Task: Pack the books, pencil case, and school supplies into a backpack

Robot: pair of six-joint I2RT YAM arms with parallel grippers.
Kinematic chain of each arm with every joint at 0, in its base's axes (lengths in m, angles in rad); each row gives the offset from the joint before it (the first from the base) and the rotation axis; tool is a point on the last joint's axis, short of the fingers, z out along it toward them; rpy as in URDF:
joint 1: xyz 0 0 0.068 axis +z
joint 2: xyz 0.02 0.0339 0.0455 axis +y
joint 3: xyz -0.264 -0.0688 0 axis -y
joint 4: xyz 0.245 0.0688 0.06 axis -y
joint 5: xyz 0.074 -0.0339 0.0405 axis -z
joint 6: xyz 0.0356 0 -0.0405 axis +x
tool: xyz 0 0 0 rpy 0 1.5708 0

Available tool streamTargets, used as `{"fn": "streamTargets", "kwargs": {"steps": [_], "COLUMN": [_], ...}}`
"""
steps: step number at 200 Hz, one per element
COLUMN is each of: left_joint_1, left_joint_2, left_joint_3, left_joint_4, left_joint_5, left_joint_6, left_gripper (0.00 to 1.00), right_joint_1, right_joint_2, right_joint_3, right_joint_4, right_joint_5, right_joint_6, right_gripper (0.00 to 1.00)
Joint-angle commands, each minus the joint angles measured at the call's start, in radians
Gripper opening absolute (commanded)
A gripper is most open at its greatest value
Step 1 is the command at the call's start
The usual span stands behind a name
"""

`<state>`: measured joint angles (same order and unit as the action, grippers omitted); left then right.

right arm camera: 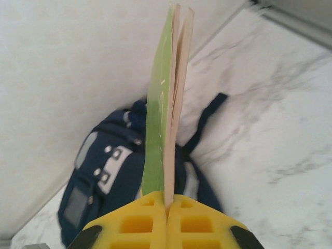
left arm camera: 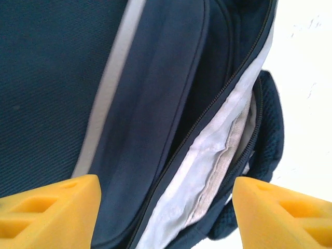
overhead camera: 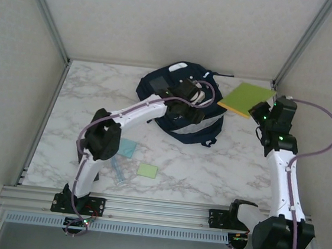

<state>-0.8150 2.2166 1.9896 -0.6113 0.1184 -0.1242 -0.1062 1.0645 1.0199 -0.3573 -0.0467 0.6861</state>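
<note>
The navy backpack (overhead camera: pixel 179 111) lies at the back centre of the table. My left gripper (overhead camera: pixel 196 107) hovers over it, open. In the left wrist view its yellow fingers (left arm camera: pixel 52 212) straddle the unzipped opening, where pale lining (left arm camera: pixel 207 176) shows. My right gripper (overhead camera: pixel 258 110) is shut on the corner of the two books, held together above the table right of the backpack. The yellow-green book (overhead camera: pixel 246 96) is on top, with the orange-yellow one's edge (overhead camera: pixel 231 110) below. Edge-on, the books (right arm camera: pixel 158 114) rise from the shut gripper (right arm camera: pixel 167 207). The pencil case is out of view.
On the marble near my left arm lie a light-blue pad (overhead camera: pixel 126 148), a pale-green pad (overhead camera: pixel 147 170) and thin translucent sticks (overhead camera: pixel 118 171). Walls and metal posts close off the back and sides. A dark strap (right arm camera: pixel 205 122) trails from the backpack.
</note>
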Motion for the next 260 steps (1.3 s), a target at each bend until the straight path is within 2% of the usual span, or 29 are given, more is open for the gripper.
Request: {"fn": "streamTargets", "kwargs": {"steps": [1, 43, 57, 91, 126, 143, 151, 159, 174, 228, 260], "left_joint_1": [-0.007, -0.019, -0.019, -0.030, -0.044, -0.042, -0.037, -0.030, -0.010, 0.089, 0.169], "left_joint_2": [0.098, 0.251, 0.272, 0.269, 0.229, 0.242, 0.258, 0.277, 0.290, 0.125, 0.063], "left_joint_3": [0.118, 0.251, 0.263, 0.250, 0.189, 0.183, 0.202, 0.230, 0.280, 0.397, 0.429], "left_joint_4": [-0.110, -0.207, -0.220, -0.264, -0.283, -0.280, -0.294, -0.307, -0.325, -0.255, -0.166], "left_joint_5": [0.010, -0.047, -0.020, 0.082, 0.185, 0.172, 0.164, 0.166, 0.174, 0.196, 0.190], "left_joint_6": [0.086, 0.123, 0.119, 0.100, 0.086, 0.090, 0.089, 0.084, 0.061, -0.117, -0.213], "left_gripper": [0.67, 0.67, 0.64, 0.44, 0.43, 0.41, 0.36, 0.27, 0.00, 0.00, 0.00], "right_joint_1": [-0.068, -0.135, -0.139, -0.144, -0.146, -0.146, -0.145, -0.145, -0.145, -0.146, -0.144], "right_joint_2": [-0.066, -0.146, -0.143, -0.110, -0.094, -0.093, -0.091, -0.092, -0.093, -0.129, -0.154], "right_joint_3": [-0.052, -0.136, -0.140, -0.141, -0.149, -0.149, -0.149, -0.149, -0.150, -0.140, -0.163], "right_joint_4": [-0.010, 0.006, 0.007, 0.014, 0.030, 0.030, 0.031, 0.027, 0.023, -0.007, 0.024], "right_joint_5": [0.029, 0.021, 0.015, 0.001, -0.006, -0.011, -0.014, -0.016, -0.025, -0.105, -0.226], "right_joint_6": [-0.025, -0.015, -0.018, -0.015, -0.004, -0.002, -0.001, -0.002, 0.001, 0.025, 0.108], "right_gripper": [0.00, 0.00, 0.00, 0.00, 0.00, 0.00, 0.00, 0.00, 0.00, 0.00, 0.00]}}
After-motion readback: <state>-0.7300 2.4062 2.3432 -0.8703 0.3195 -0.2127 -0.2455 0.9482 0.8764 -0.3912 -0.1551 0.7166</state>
